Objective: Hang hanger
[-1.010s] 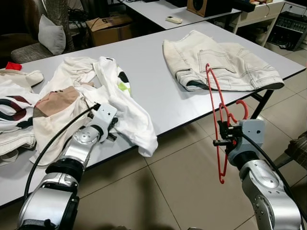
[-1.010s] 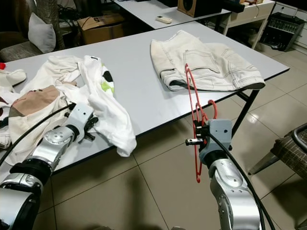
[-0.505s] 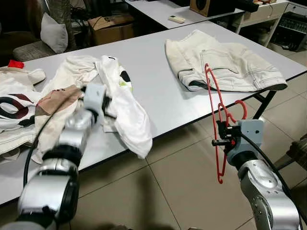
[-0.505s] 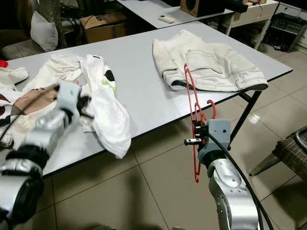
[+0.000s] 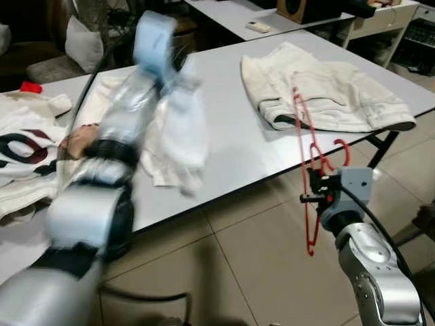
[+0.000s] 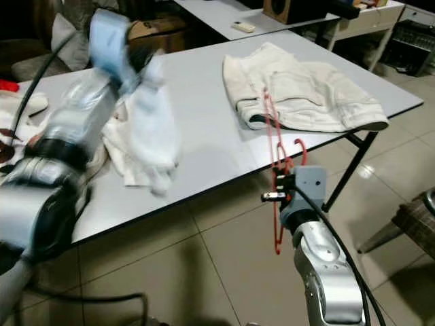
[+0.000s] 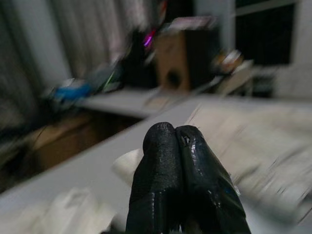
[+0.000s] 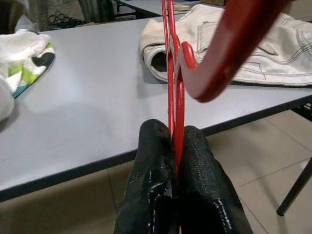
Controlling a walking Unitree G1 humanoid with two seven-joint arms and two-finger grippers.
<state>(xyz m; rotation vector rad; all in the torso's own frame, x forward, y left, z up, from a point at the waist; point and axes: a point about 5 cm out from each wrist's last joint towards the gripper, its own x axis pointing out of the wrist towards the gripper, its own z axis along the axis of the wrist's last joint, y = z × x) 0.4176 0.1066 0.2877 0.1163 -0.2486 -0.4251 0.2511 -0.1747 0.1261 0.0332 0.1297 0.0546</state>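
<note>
Red plastic hanger (image 5: 307, 178) hangs just off the table (image 5: 231, 129) edge, pinched in the right gripper (image 8: 176, 146); keep it upright while the left gripper (image 7: 179, 141), clenched on the white shirt (image 5: 178, 125), lifts it over.

Item: red hanger (image 5: 307, 180), thin plastic, held upright off the front edge of the table.

We record it pinched between the black fingers (image 8: 197, 161) of our right gripper (image 5: 314, 191), which are closed on its slim bar. The frame stands edge-on, rising above the pincer and tilting slightly away from it towards the table; its lower end hangs below the pincer, over the floor. The curved hook bends out just above the grip, on the wrist side.
</note>
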